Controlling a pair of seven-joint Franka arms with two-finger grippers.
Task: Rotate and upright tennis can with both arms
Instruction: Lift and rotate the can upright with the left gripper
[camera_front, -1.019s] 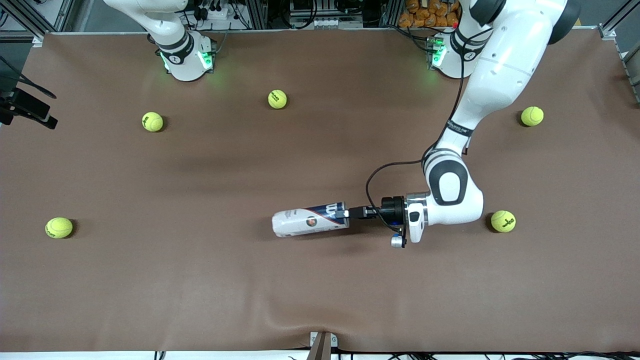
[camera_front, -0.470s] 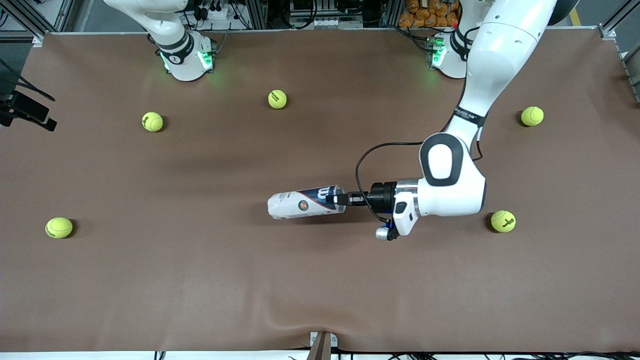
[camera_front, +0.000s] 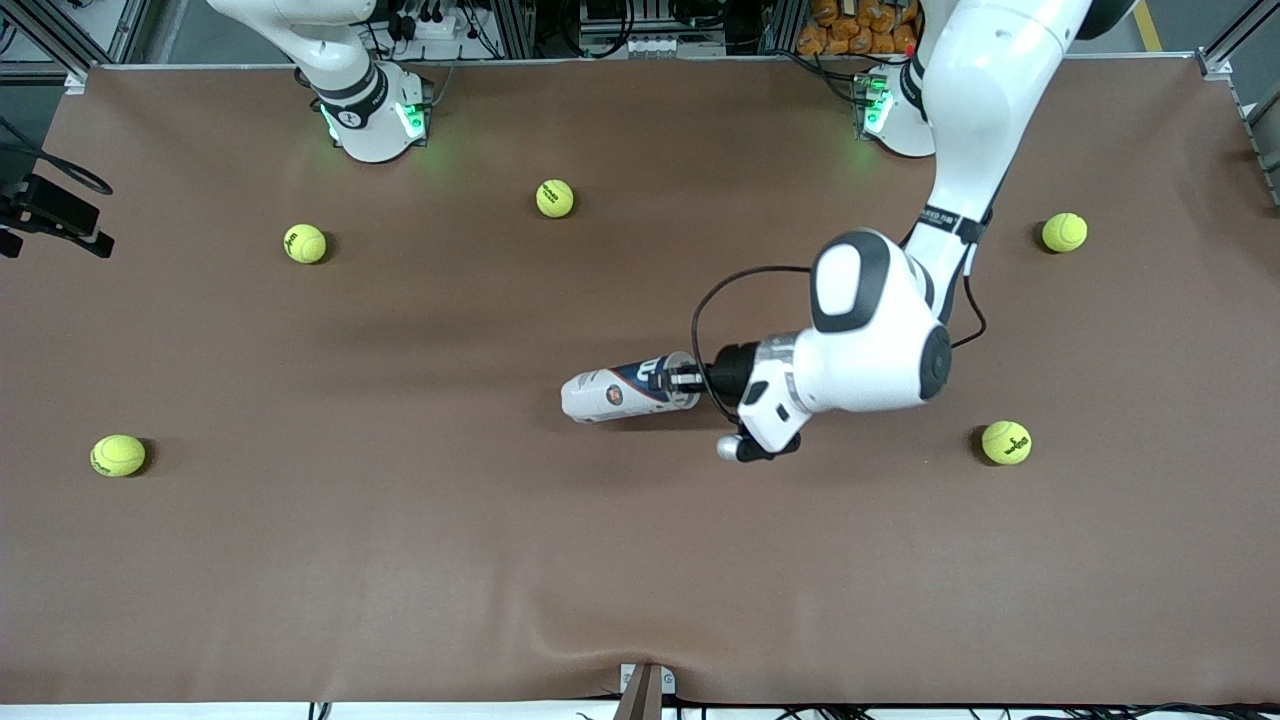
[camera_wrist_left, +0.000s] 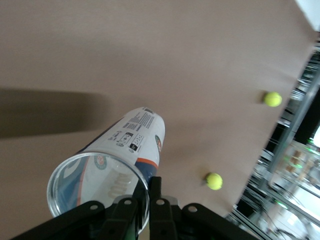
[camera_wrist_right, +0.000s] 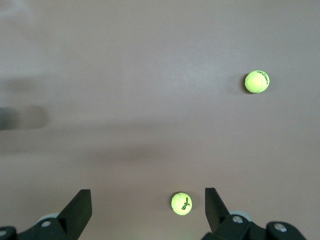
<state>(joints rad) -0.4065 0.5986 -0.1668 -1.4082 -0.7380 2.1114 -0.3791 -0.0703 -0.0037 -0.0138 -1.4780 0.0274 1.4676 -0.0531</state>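
Observation:
The tennis can (camera_front: 625, 390), clear with a white and dark-blue label, is near the table's middle. Its closed end is low and its open silver-rimmed end is raised toward the left arm. My left gripper (camera_front: 683, 378) is shut on the can's rim. In the left wrist view (camera_wrist_left: 148, 187) one finger is inside the open mouth and one is outside against the can (camera_wrist_left: 132, 145). My right gripper (camera_wrist_right: 148, 205) is open and empty, high over the table near a tennis ball (camera_wrist_right: 181, 203); its fingers show at the left edge of the front view.
Several yellow-green tennis balls lie on the brown table: two (camera_front: 554, 198) (camera_front: 304, 243) near the right arm's base, one (camera_front: 118, 455) at its end, and two (camera_front: 1064, 232) (camera_front: 1006, 442) at the left arm's end. The arm bases (camera_front: 370, 110) glow green.
The left arm has carried the can away from the front camera and raised its rim end, so the can tilts more and looks shorter. The balls have not moved.

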